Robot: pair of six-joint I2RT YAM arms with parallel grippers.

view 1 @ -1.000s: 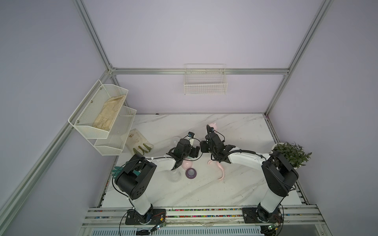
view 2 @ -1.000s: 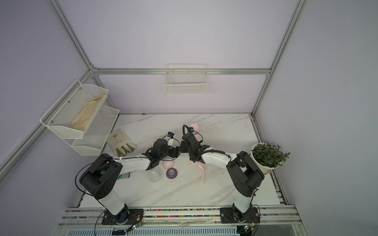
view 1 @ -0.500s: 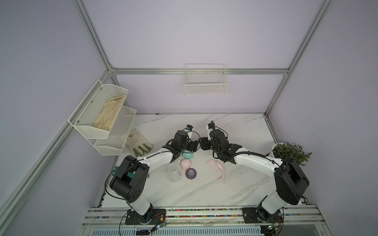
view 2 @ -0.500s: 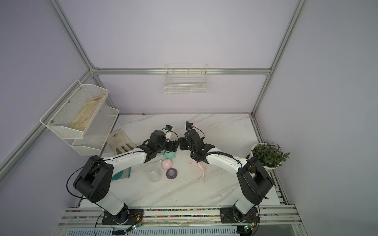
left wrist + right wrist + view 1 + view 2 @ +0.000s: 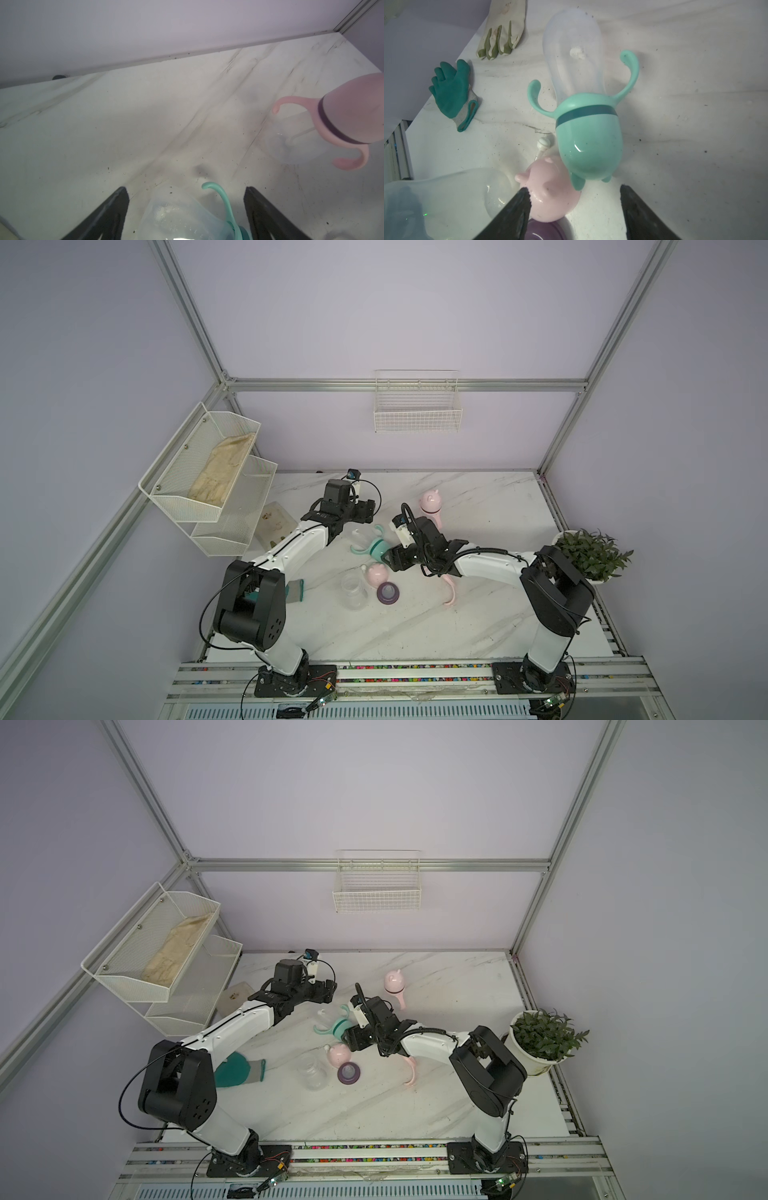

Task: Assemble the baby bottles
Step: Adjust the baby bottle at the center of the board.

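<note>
Showing three bottles (image 5: 377, 549) (image 5: 430, 502) (image 5: 353, 591), one loose cap (image 5: 377, 572)

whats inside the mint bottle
The mint bottle has a clear body; a small white lump shows through it, inside or beneath I cannot tell. Its cap hides the neck.

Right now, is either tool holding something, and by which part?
Nothing is held. The left tool and the right tool stand open; the mint baby bottle lies on the table, gripped by neither.
</note>
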